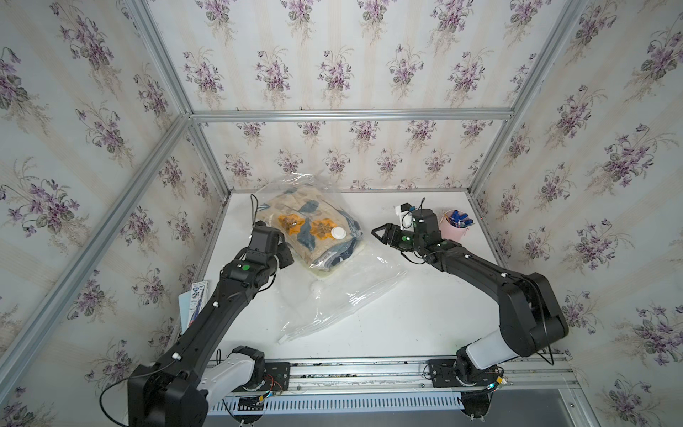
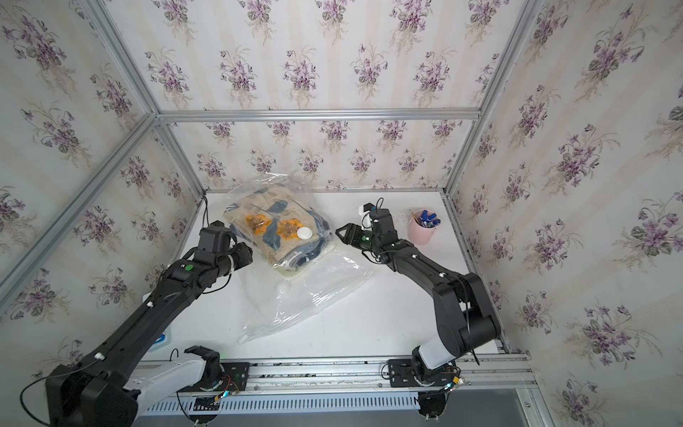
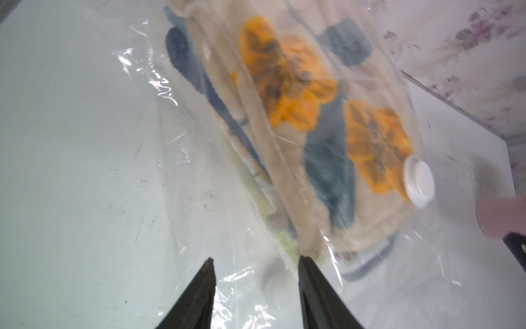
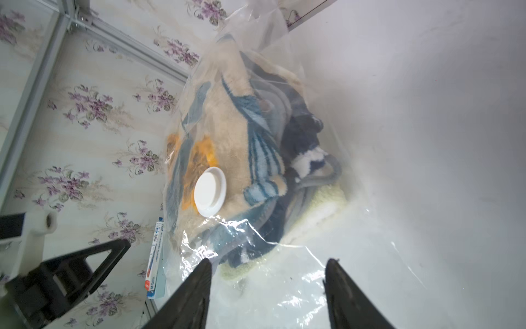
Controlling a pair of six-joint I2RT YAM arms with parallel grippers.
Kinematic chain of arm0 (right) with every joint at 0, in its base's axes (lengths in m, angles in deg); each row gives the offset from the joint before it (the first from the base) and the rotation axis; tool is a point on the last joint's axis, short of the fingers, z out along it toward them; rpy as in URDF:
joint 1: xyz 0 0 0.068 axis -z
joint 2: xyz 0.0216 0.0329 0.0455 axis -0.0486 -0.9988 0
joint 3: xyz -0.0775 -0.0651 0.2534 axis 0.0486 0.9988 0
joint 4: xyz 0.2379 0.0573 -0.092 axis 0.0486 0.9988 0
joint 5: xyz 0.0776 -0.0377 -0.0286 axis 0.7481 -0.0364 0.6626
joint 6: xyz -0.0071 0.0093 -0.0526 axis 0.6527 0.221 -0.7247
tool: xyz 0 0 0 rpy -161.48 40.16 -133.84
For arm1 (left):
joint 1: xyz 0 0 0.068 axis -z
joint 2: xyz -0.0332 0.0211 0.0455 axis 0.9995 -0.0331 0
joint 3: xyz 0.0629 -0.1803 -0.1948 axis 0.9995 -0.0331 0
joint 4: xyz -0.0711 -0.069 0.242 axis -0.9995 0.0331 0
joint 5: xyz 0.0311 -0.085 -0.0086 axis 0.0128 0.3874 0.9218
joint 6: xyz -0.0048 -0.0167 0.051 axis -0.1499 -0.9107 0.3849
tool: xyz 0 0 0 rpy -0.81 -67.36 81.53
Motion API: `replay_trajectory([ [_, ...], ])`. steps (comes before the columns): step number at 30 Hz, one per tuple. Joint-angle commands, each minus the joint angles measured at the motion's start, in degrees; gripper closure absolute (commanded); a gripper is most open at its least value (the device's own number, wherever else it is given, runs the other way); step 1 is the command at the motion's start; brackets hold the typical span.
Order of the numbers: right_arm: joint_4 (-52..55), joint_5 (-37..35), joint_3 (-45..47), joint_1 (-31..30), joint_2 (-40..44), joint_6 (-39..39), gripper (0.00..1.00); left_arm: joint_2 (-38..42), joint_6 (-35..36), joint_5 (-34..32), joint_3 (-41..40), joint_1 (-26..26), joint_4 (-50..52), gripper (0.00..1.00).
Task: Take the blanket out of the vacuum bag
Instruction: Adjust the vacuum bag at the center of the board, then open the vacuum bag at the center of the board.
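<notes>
The vacuum bag (image 1: 343, 292) lay on the white table (image 1: 425, 314), with the floral blanket (image 1: 295, 222) inside its far end beneath the valve cap (image 1: 338, 232). The left gripper (image 3: 256, 258) and right gripper (image 4: 269, 260) flanked it, jaws apart, clamping nothing.

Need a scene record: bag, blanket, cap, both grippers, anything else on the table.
bag: clear plastic, lying on table; near end flat and empty
blanket: folded, floral, inside bag at its far end
cap: white, round, on bag's top face over blanket
left gripper: open, at bag's edge beside blanket, nothing held
right gripper: open, aimed at bag from its right, nothing held
other: pink cup with pens, far right; leaflet at table's left edge
</notes>
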Motion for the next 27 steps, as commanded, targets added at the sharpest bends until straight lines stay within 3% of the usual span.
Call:
replay_trajectory([
  [1, -5.7, 3.2, 6.6, 1.6, 5.1, 9.4, 0.38, 0.5, 3.5, -9.3, 3.0, 9.1, 14.6, 0.37],
  [5, -3.9, 4.5, 13.3, 1.9, 12.4, 10.8, 0.39, -2.9, 3.0, -14.9, 5.3, 25.1, 23.0, 0.25],
  [11, -0.6, 6.2, 24.4, 2.6, 26.8, 15.3, 0.39, -18.8, -4.0, -27.1, 12.9, 49.0, 39.4, 0.12],
  [13, 1.8, 5.1, 27.2, 2.6, 32.5, 16.1, 0.39, -24.1, -5.2, -29.0, 14.8, 53.7, 42.5, 0.08],
  [18, 4.1, 8.4, 31.4, 2.8, 39.8, 16.8, 0.35, -31.9, -2.7, -27.9, 16.9, 59.7, 41.4, 0.02],
  [21, -4.0, 15.6, 35.4, 2.8, 39.1, 21.9, 0.37, -33.8, -2.2, -26.2, 14.6, 60.0, 37.4, 0.02],
  [27, -5.6, 14.4, 39.7, 2.8, 41.9, 25.0, 0.42, -37.9, -4.9, -29.7, 11.7, 59.0, 33.0, 0.05],
])
